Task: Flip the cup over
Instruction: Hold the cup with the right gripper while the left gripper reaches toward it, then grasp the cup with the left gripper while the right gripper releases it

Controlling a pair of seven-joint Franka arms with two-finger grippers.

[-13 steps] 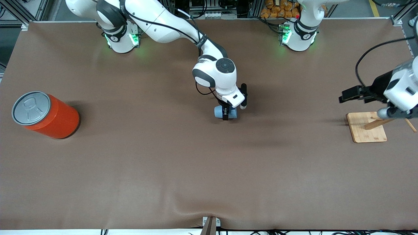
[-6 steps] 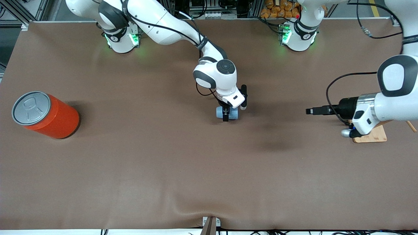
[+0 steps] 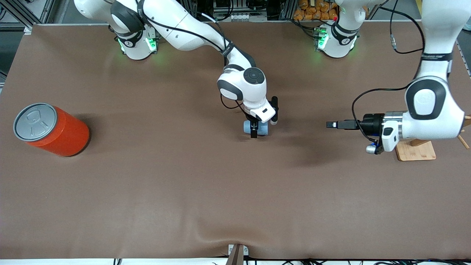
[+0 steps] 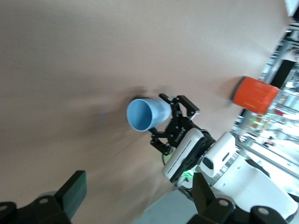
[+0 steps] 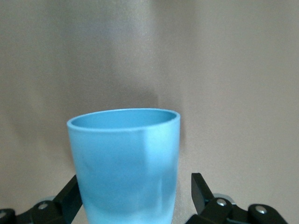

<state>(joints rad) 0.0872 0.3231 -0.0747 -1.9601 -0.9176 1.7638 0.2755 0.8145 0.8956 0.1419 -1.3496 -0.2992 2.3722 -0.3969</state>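
The right gripper [image 3: 254,129] is open around the cup [image 3: 255,127] at mid-table, with the cup on its side. The cup's mouth faces the left arm's end, where the left gripper [image 3: 332,124] points toward it, well apart; I cannot tell its finger state.

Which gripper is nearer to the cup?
Right. The right gripper is open around the cup at the table's middle; the left gripper hangs apart from it, toward the left arm's end, pointing at it.
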